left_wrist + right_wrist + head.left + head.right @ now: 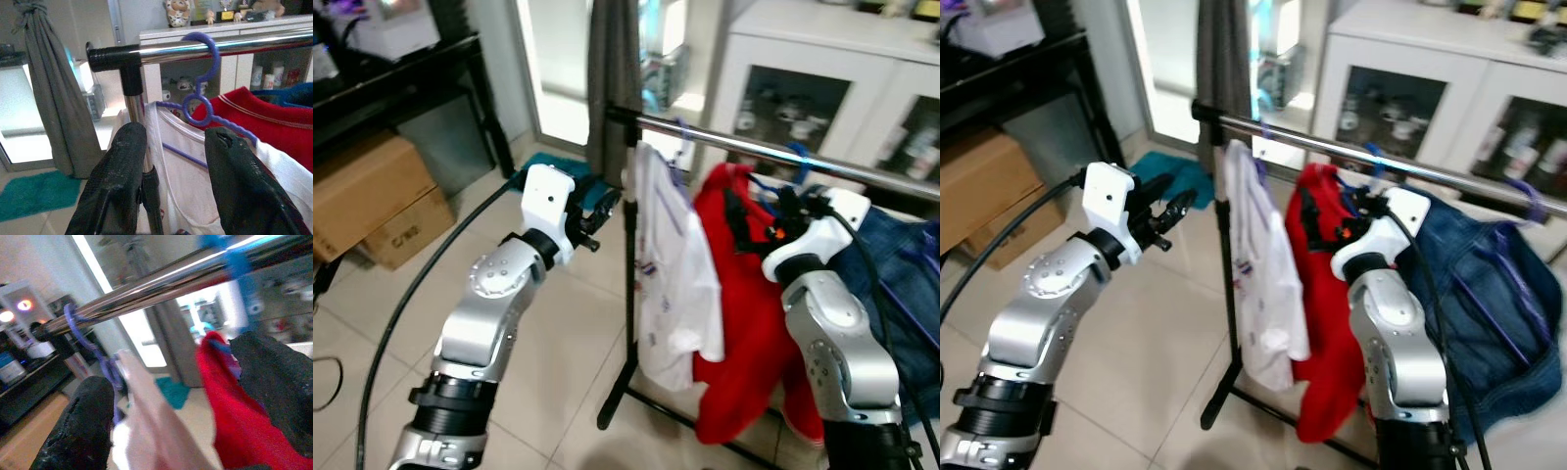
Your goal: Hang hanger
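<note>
Right now a shiny metal rail [754,147] runs across the room, and three pieces of clothing hang on it. Nearest the rail's black end cap [105,58] hangs a white shirt [675,264] on a purple hanger [200,100]. The hanger's hook is over the rail, just beside the end cap. Next along the rail is a red top [739,294], touching the white shirt. After that comes a blue jeans jacket [1489,304].

The left tool [176,176] is open and holds nothing. It is raised near the end of the rail, just below it, and points at the purple hanger. Its two black fingers [115,181] stand apart, one by the rail's upright pole [137,127].

The right tool [190,406] is open too, with nothing gripped. It sits just under the rail, and the white shirt and red top show between its fingers.

Past the end of the rail hangs a grey curtain [612,78]. A green mat [36,193] lies on the tiled floor [548,333] below it. Brown boxes [372,196] sit far from the rail, on the robot's left.
</note>
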Robot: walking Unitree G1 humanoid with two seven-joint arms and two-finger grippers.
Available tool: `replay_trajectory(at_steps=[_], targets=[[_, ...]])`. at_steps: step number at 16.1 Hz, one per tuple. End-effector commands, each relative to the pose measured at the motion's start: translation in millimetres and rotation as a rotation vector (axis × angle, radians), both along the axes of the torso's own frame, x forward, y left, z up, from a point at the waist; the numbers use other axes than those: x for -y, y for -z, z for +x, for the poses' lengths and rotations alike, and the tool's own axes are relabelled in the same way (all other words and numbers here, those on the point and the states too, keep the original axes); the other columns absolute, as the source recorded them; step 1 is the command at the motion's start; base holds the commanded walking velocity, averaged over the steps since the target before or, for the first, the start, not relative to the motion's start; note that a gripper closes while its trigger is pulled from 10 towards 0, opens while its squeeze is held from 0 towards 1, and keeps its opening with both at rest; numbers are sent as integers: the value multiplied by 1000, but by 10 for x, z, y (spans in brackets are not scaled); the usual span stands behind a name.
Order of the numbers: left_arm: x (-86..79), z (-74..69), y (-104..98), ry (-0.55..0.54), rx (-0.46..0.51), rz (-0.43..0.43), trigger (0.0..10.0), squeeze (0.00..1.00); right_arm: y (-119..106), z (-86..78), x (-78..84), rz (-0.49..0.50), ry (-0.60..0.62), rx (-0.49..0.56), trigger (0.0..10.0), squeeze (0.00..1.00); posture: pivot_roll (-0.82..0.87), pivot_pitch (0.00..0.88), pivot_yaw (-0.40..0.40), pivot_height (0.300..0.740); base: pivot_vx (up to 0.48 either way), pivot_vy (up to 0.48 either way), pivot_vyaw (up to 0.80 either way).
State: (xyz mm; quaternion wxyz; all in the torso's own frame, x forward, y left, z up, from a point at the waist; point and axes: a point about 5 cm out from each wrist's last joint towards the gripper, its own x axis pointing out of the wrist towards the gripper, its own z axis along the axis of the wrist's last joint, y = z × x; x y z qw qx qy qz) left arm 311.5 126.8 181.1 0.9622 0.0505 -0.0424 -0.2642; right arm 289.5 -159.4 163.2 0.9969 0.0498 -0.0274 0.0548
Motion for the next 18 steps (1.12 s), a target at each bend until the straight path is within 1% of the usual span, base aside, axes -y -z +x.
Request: replay_trajectory(at_steps=[1, 2, 4, 6, 8, 11, 13, 14, 15, 17, 18], targets=[[-64, 15, 27, -16, -9, 18, 10000, 0, -10, -15, -17, 0, 8, -2, 10000, 1000, -37, 0, 44, 740, 0, 0, 0], [-48, 21, 31, -11, -8, 19, 10000, 0, -23, -43, 18, -8, 26, 8, 10000, 1000, -38, 0, 42, 740, 0, 0, 0], [-41, 29, 26, -17, 7, 23, 10000, 0, -13, -55, 22, 18, 30, -8, 10000, 1000, -41, 0, 41, 740, 0, 0, -734], [-42, 41, 38, -26, 6, 13, 10000, 0, -10, -82, -11, -10, 12, -7, 10000, 1000, -51, 0, 41, 740, 0, 0, -800], [-39, 46, 48, -27, 7, 16, 10000, 0, -22, -91, -42, -11, 5, -3, 10000, 1000, -53, 0, 39, 740, 0, -292, -800], [-26, 39, 57, -28, 7, 12, 10000, 0, -45, -83, -68, -38, -18, 8, 10000, 1000, -52, 0, 36, 740, 0, -328, 0], [-45, 43, 66, -38, 8, 13, 10000, 0, -71, -61, -96, -90, -82, 10, 10000, 1000, -51, 0, 28, 740, 0, -332, 0], [-48, 43, 66, -40, 11, 14, 10000, 0, -70, -46, -101, -121, -112, 2, 10000, 929, -48, 0, 23, 740, 0, -319, 0], [-47, 41, 65, -40, 12, 14, 10000, 0, -68, -41, -97, -123, -115, -1, 10000, 902, -45, 0, 20, 740, 0, -274, 0], [-55, 28, 83, -26, -7, 1, 10000, 0, -65, 0, -77, -152, -117, -15, 10000, 886, -45, 0, 20, 740, 0, 0, 0], [-51, -4, 80, 32, -8, 18, 10000, 0, -72, 43, -58, -179, -115, -27, 10000, 890, -44, 0, 15, 740, 0, 0, 0]])
